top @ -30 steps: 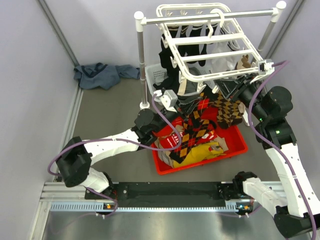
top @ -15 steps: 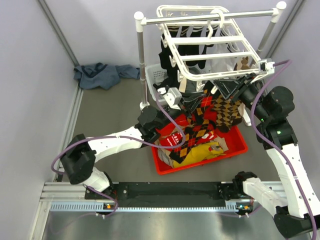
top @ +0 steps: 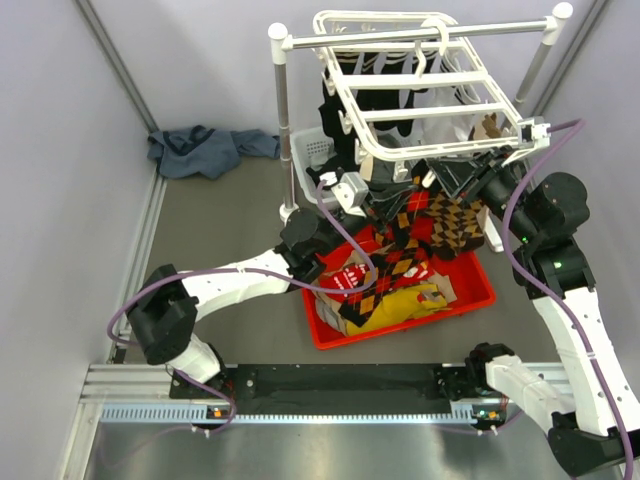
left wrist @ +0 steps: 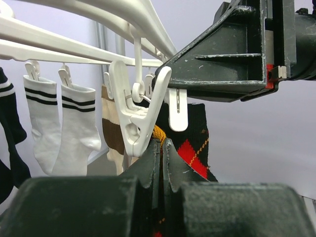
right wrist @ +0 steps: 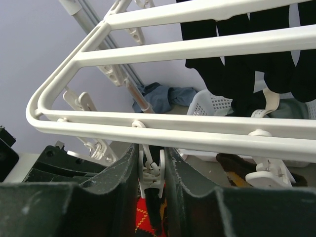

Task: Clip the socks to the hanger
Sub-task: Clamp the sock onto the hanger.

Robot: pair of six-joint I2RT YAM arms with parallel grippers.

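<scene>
The white hanger hangs from the rack rod with dark socks clipped to it. My left gripper is shut on the orange-edged cuff of a black sock with red diamonds. It holds that cuff just under the front bar, touching the lower end of a white clip. My right gripper is shut on another white clip under the front bar, one finger on each side. In the top view the right gripper sits right beside the left one. A brown argyle sock hangs below it.
A red tray under the hanger holds more argyle socks and a yellow item. White striped socks hang on clips at the back right of the hanger. The rack post, a white basket and a blue cloth stand behind.
My left gripper has barely moved with the black and red sock, still at the hanger's front bar. The right arm has stayed on its clip.
</scene>
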